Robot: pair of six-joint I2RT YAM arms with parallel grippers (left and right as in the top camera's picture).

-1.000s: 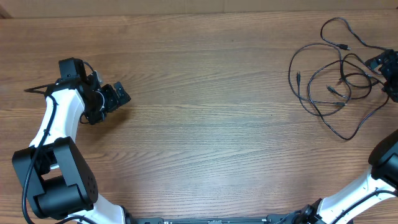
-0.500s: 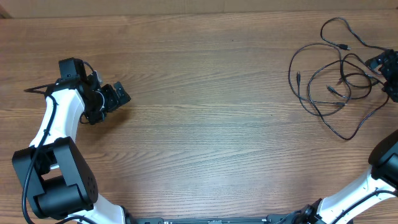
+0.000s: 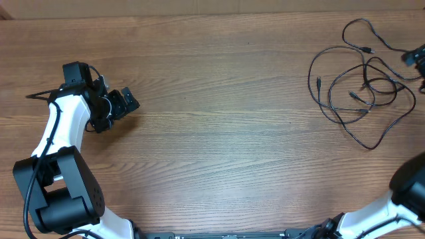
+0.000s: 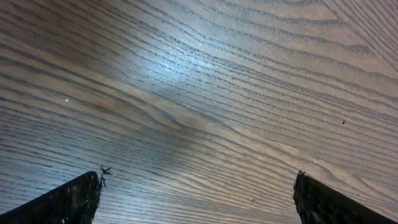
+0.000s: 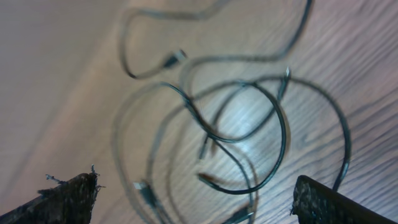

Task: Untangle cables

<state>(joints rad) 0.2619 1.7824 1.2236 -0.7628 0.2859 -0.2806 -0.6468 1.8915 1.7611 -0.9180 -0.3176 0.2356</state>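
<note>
The cables (image 3: pixel 380 81) are several thin black cords lying in a loose tangle of loops at the far right of the wooden table. In the right wrist view they (image 5: pixel 285 134) appear blurred, with small plug ends, below and ahead of the fingers. My right gripper (image 3: pixel 416 56) (image 5: pixel 196 186) is at the right edge of the overhead view, beside the tangle's upper right; it is open and empty. My left gripper (image 3: pixel 126 101) (image 4: pixel 199 180) is open and empty over bare wood at the far left, far from the cables.
The wooden table (image 3: pixel 219 113) runs between the two arms. The left arm's white and black links (image 3: pixel 56 133) stand at the left; the right arm's base (image 3: pixel 408 186) is at the bottom right. One cable loop (image 3: pixel 362 26) reaches toward the table's back edge.
My right gripper has moved up and to the right, away from the tangle, and is now mostly out of the overhead view. The cables and the left arm have not moved.
</note>
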